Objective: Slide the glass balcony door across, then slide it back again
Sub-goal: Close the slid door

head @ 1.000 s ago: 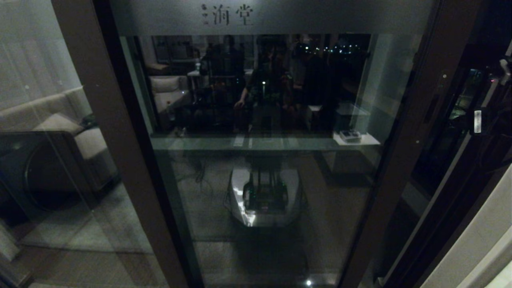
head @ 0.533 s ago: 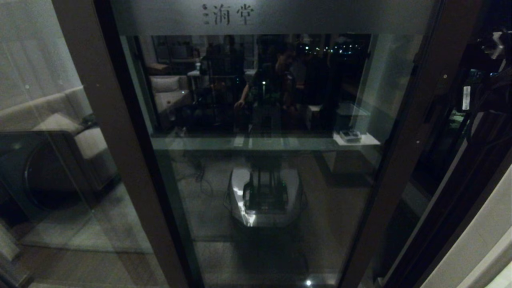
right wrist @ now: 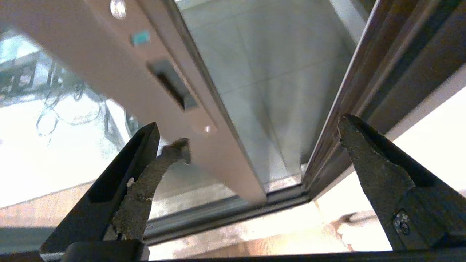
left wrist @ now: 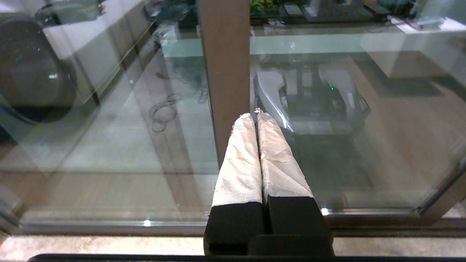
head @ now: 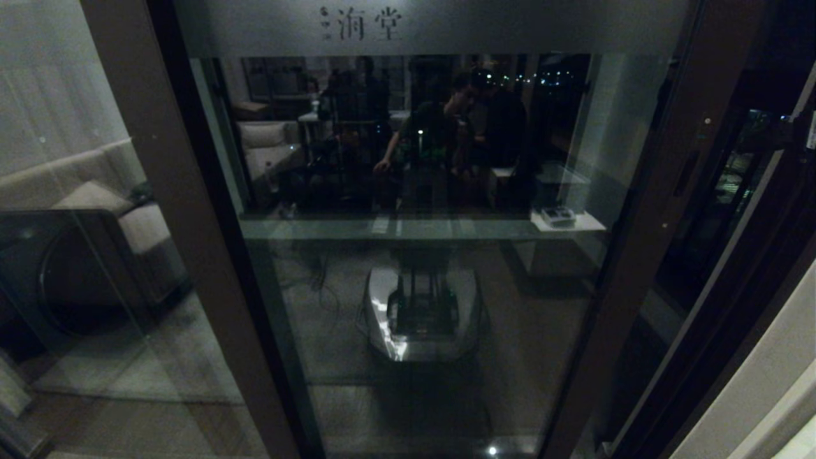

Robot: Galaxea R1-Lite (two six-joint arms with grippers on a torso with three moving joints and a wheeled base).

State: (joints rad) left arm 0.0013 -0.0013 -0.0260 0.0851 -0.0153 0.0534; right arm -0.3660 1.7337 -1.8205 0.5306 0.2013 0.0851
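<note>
The glass balcony door [head: 421, 268] fills the middle of the head view, with a frosted top band [head: 510, 25], dark brown stiles and a slim recessed handle [head: 687, 172] on the right stile. A dark gap lies between that stile and the jamb. In the right wrist view, my right gripper [right wrist: 258, 134] is open and holds nothing. It faces the handle stile [right wrist: 204, 138], the recessed handle [right wrist: 173, 89] and the gap beside it. In the head view only a bit of the right arm [head: 809, 131] shows at the right edge. My left gripper [left wrist: 255, 114] is shut and empty, low before the door's other stile [left wrist: 224, 65].
A fixed glass pane [head: 70, 223] on the left shows a sofa behind it. The dark jamb [right wrist: 367, 83] and a pale wall [head: 758, 389] stand at the right. The floor track [right wrist: 218, 214] runs along the bottom. The glass reflects the robot base [head: 421, 312] and people.
The right arm has swung up and rightward, almost out of the head view. The door has not visibly shifted.
</note>
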